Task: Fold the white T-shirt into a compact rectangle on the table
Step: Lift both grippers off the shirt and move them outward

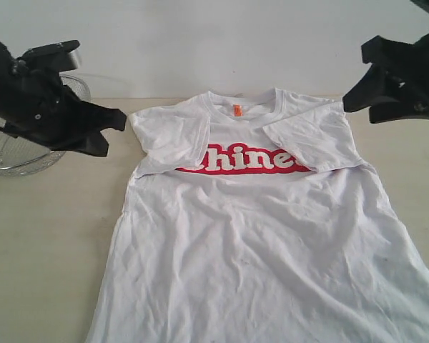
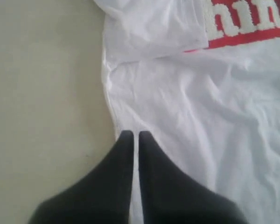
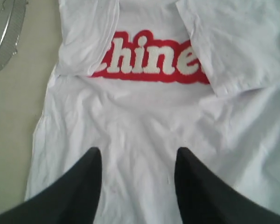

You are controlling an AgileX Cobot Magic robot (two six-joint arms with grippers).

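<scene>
The white T-shirt (image 1: 257, 236) lies face up on the table (image 1: 50, 236), with red-and-white lettering (image 1: 247, 158) across the chest and an orange neck tag (image 1: 237, 111). Both sleeves are folded inward: the left one (image 1: 171, 139) and the right one (image 1: 311, 139) each cover an end of the lettering. My left gripper (image 1: 114, 128) hovers beside the shirt's left shoulder; in its wrist view it (image 2: 132, 135) is shut and empty over the shirt's (image 2: 200, 116) side edge. My right gripper (image 1: 359, 108) hangs off the right shoulder, and it (image 3: 138, 151) is open above the shirt (image 3: 144, 116), holding nothing.
A wire mesh basket (image 1: 28, 161) stands on the table at the far left, behind my left arm; its rim (image 3: 4, 32) also shows in the right wrist view. Bare tabletop (image 2: 42, 93) runs along the shirt's left side. A pale wall rises behind the table.
</scene>
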